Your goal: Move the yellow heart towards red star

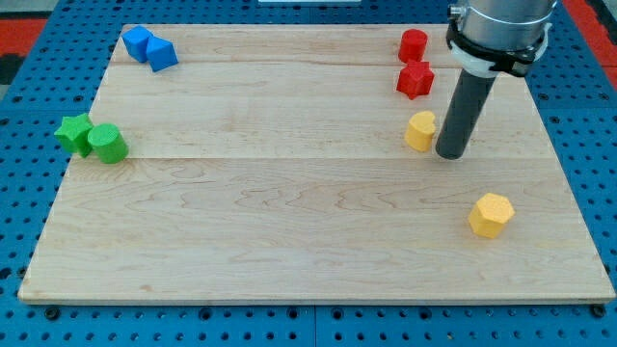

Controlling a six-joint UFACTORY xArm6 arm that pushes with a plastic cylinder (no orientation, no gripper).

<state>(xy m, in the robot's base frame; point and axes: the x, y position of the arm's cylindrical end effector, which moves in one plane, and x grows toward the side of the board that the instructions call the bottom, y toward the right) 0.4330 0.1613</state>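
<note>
The yellow heart [420, 130] lies on the wooden board at the view's upper right. The red star [415, 80] sits just above it, a short gap between them. My tip [450, 153] rests on the board right beside the yellow heart, on its right and slightly lower, touching or nearly touching it. The dark rod rises from the tip to the arm's head at the view's top right.
A red cylinder [413, 44] stands above the red star. A yellow hexagon [491, 214] lies at the lower right. Two blue blocks [148, 47] sit at the top left. A green star [74, 132] and green cylinder [108, 144] sit at the left edge.
</note>
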